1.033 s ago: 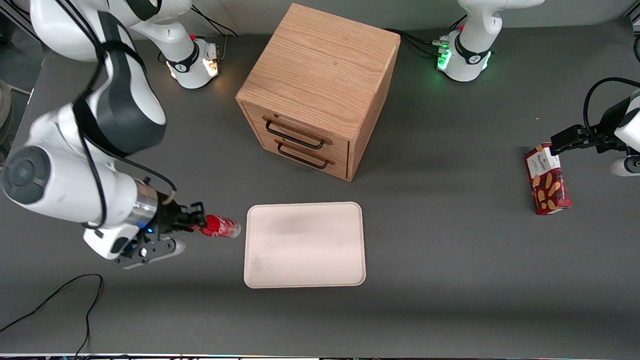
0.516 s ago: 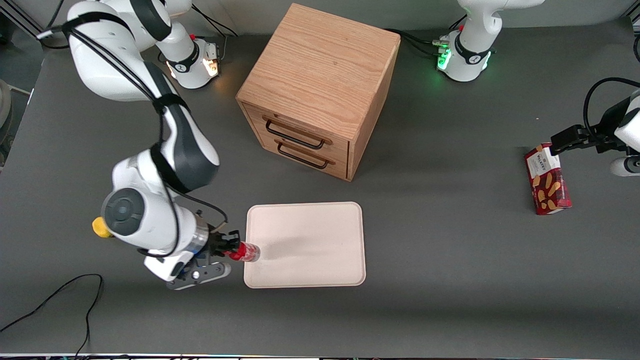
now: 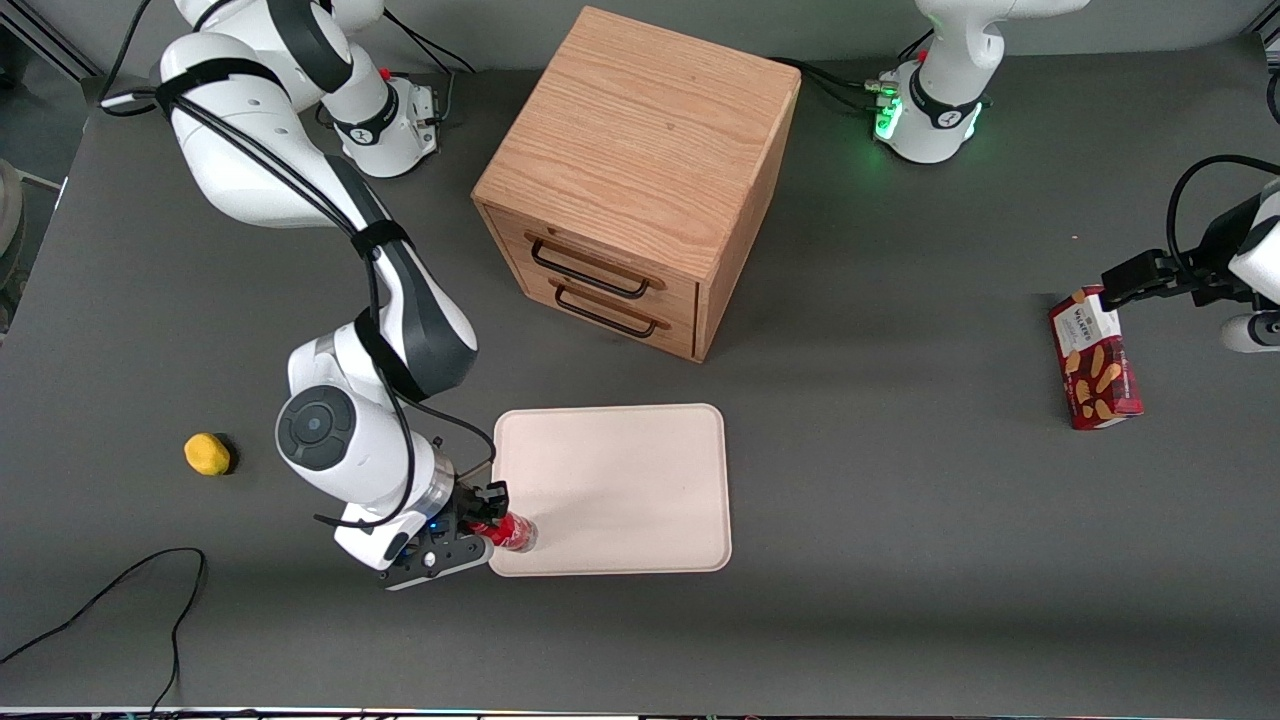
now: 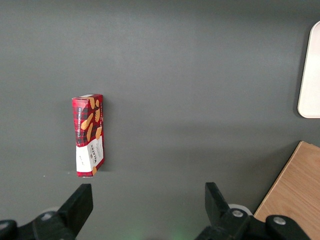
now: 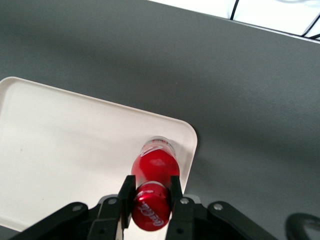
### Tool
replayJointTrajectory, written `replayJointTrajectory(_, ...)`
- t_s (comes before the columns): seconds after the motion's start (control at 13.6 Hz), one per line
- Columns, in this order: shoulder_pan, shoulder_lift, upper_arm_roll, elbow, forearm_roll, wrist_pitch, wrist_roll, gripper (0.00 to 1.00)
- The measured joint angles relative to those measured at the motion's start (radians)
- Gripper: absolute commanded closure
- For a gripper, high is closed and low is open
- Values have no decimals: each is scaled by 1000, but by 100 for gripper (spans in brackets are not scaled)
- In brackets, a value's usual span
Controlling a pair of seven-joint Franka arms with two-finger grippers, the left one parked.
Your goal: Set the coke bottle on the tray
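Over at the working arm's end of the dark grey desk [image 3: 900,560], the right arm's black two-finger gripper [image 5: 151,199] has its jaws clamped on the cap end of the small red coke bottle with white script [image 5: 155,167]. So the bottle is held, roughly upright, with its clear base over the corner of the large flat cream-white tray with rounded corners [image 3: 640,480] that's nearest the front camera. From the wrist view I honestly can't tell if the base is touching the tray floor or just hovering above it.

Looks like we're at the placing step, carry basically done. Next move, I reckon: lower gently until the base sits flat, maybe nudge it further in from the raised rim since it's pretty close to the edge, then open the jaws and lift straight up so the bottle doesn't tip
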Motion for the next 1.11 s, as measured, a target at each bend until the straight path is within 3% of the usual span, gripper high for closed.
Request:
replayJointTrajectory(0.07, 0, 6, 0, 0, -1, 3, 0, 66)
replayJointTrajectory(0.15, 0, 10, 0, 0, -2, 6, 0, 1)
replayJointTrajectory(0.74, -1, -10, 5, 2, -2, 47, 52, 0)
replayJointTrajectory(1.11, -17, -246, -4, -25, 10, -253, 80, 0)
